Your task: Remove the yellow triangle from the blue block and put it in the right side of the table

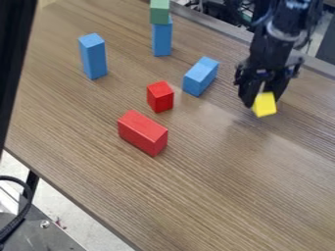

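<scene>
Bright yellow, slightly tilted block (264,106)

The claw (261,99) grips a yellow block (265,106) at the table's (216,181) right. A green block (159,12) tops an upright blue block (162,40); another (93,58) stands leftward. A third (199,78) lies near a small red block (160,98) and a longer one (140,131).

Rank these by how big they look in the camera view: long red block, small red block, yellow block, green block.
1. Long red block
2. Small red block
3. Yellow block and green block: too alike to rank.
</scene>
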